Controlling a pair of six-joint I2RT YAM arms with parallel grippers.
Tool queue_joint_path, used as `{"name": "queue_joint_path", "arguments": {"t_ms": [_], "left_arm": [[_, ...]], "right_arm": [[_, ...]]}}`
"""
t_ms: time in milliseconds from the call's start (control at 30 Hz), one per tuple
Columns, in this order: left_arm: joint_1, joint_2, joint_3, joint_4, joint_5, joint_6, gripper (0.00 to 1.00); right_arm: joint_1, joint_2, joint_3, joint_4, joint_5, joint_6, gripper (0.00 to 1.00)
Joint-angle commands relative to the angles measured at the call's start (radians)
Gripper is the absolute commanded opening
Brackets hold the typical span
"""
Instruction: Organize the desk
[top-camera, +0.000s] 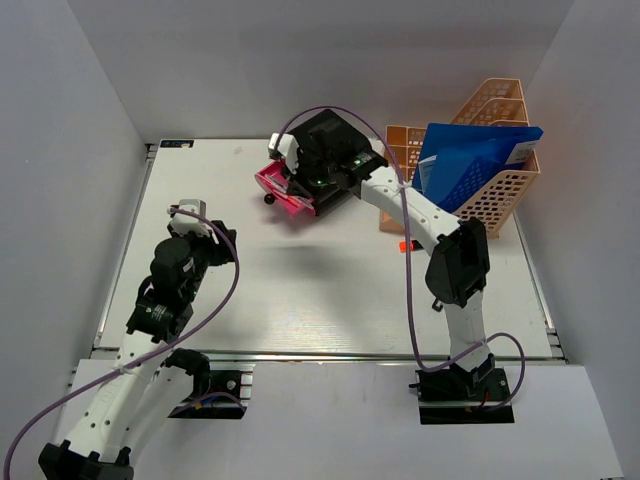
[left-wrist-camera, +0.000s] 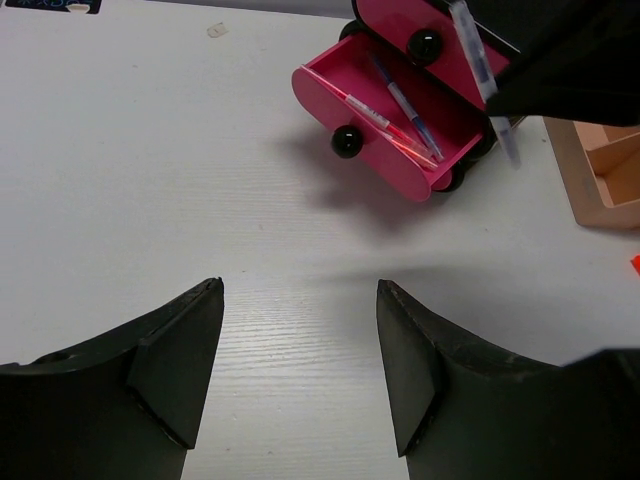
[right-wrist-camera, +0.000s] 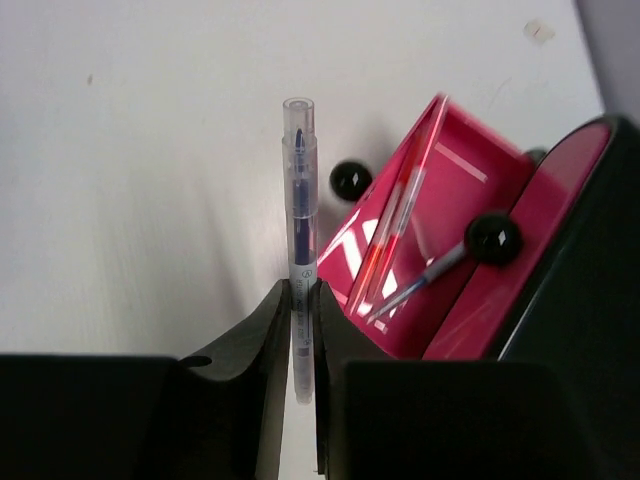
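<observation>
The white desk (top-camera: 300, 290) holds a black-and-pink drawer box (top-camera: 315, 160) at the back middle. Its lower pink drawer (left-wrist-camera: 390, 120) is pulled open and holds a red pen (left-wrist-camera: 395, 128) and a blue pen (left-wrist-camera: 405, 105). My right gripper (right-wrist-camera: 303, 290) is shut on a clear blue-ink pen (right-wrist-camera: 299, 190) and holds it above the open drawer (right-wrist-camera: 420, 250). The pen also shows in the left wrist view (left-wrist-camera: 480, 70). My left gripper (left-wrist-camera: 300, 300) is open and empty, raised over bare desk at the left (top-camera: 205, 235).
A peach mesh file rack (top-camera: 500, 190) with a blue folder (top-camera: 470, 165) stands at the back right. A small orange-red item (top-camera: 405, 246) lies on the desk by the right arm. Grey walls enclose the desk on three sides.
</observation>
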Motion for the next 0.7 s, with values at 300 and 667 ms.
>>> {"name": "queue_joint_path", "arguments": {"t_ms": [300,667], "left_arm": [[0.005,0.009,-0.003,0.020,-0.008,0.013,0.72],[0.005,-0.011,-0.001,0.025,0.024,0.010,0.72]], "right_arm": [[0.050,0.170,0.098,0.449,0.216,0.178,0.00],[0.058,0.240,0.122,0.449,0.372,0.127,0.00]]}}
